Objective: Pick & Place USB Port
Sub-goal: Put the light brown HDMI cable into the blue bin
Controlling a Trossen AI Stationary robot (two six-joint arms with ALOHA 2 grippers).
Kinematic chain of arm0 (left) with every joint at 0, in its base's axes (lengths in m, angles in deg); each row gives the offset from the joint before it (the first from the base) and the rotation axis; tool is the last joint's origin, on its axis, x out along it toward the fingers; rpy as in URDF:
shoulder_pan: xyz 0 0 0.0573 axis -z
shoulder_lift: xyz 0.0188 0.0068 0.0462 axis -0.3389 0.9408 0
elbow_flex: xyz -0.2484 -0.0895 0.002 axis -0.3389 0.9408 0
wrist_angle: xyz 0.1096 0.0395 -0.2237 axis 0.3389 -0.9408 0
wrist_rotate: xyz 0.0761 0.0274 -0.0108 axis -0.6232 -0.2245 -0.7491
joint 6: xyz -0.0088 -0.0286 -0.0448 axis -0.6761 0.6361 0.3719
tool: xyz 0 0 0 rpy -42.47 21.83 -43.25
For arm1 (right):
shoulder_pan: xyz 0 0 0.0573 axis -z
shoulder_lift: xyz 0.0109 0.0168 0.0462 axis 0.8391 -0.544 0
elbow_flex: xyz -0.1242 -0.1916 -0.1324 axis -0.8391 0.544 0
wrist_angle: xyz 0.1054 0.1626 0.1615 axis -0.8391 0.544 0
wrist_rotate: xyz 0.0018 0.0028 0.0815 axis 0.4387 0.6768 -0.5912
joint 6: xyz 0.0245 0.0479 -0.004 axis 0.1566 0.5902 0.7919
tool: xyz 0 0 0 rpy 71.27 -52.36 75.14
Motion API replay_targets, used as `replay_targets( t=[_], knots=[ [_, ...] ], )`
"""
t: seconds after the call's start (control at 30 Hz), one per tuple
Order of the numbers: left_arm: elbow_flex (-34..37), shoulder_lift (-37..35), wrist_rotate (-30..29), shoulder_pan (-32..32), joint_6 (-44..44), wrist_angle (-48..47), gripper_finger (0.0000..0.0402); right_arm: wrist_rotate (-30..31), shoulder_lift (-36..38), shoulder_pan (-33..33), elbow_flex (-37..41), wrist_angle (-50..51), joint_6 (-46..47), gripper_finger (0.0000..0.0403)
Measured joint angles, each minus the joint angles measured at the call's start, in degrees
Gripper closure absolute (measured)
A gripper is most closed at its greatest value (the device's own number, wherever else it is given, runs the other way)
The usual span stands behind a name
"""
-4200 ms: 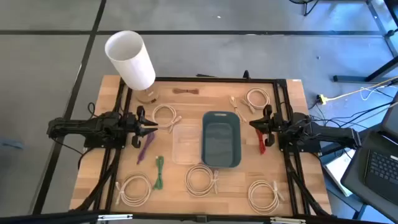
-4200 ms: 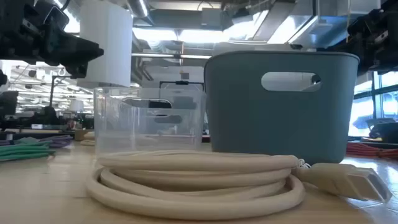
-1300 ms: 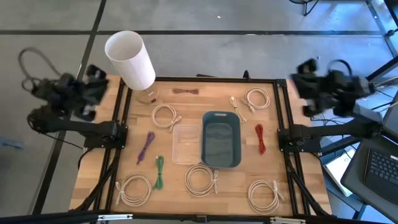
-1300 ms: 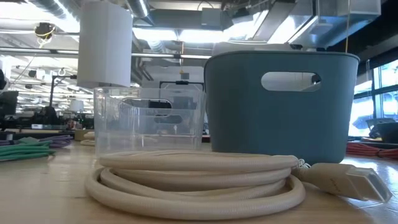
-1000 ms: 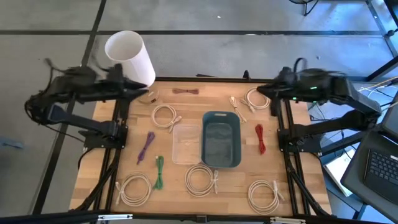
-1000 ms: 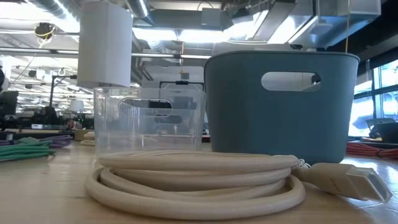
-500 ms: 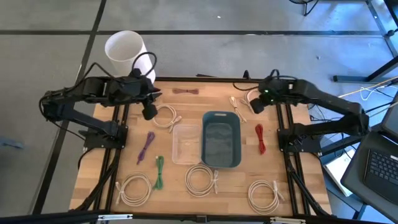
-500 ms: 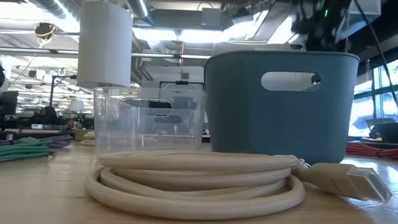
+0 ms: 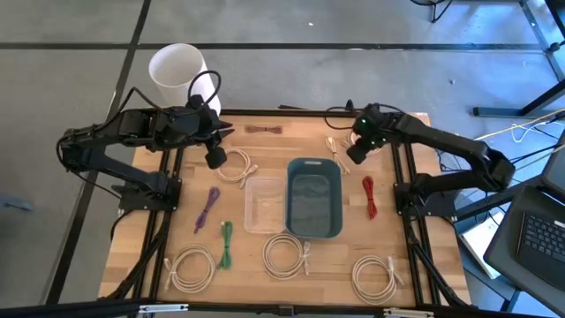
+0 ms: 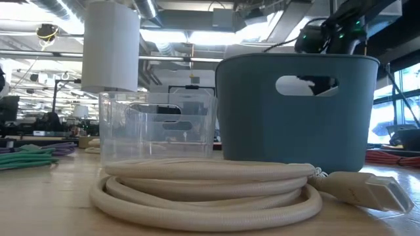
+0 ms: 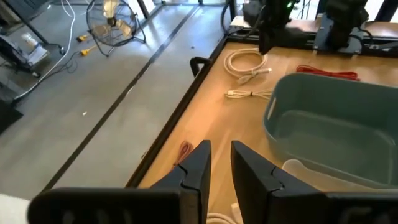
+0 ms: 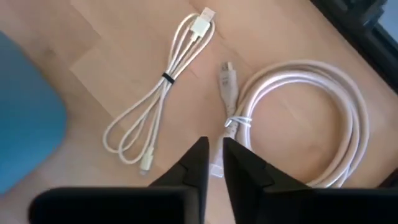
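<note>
right gripper (image 9: 354, 152) hovers upper right of the frame, fingers nearly together, holding nothing, over a thin white usb cable (image 12: 163, 103) lying on the counter (image 9: 265, 177), long axis diagonal beside a white coil (image 12: 305, 124). left gripper (image 9: 214, 156) narrow too, empty, upper left. blue bin (image 9: 313, 199) and clear box (image 9: 261, 205) look empty.

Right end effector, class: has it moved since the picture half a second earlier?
Yes. In the high view the right end effector has shifted over the coiled white cable.
</note>
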Motion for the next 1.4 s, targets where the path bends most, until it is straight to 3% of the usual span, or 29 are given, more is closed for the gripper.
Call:
replay_targets(
  t=[0.3,0.5,0.67,0.9,1.0,1.1,1.23,1.4],
  knots=[
    [0.00,0.00,0.91,0.00,1.43,0.12,0.0346,-0.20,-13.73,3.78,-0.91,-0.46,0.13,0.0209],
    [0.00,0.00,0.58,0.00,1.43,0.61,0.0350,0.00,-20.45,4.10,-0.91,-6.17,-0.07,0.0182],
    [0.00,0.00,0.66,0.00,1.43,0.67,0.0350,0.25,-24.47,4.10,-0.93,-12.29,-2.23,0.0197],
    [0.00,0.00,0.79,0.00,1.43,0.56,0.0351,0.88,-26.04,4.05,-1.17,-13.10,-4.14,0.0234],
    [0.00,0.00,0.56,0.00,0.97,0.56,0.0350,1.67,-25.51,4.07,-1.17,-12.44,-2.45,0.0274],
    [-0.02,0.00,0.27,0.00,-0.56,0.58,0.0352,4.87,-24.16,4.37,-0.96,-11.43,-1.07,0.0345],
    [-0.02,0.00,-0.98,-0.01,-1.51,0.60,0.0354,10.41,-18.43,4.35,-0.82,-8.75,1.04,0.0348],
    [0.00,0.00,-1.15,0.00,-1.44,0.71,0.0352,7.67,-4.08,3.65,-2.62,-0.31,5.47,0.0348]
  ],
)
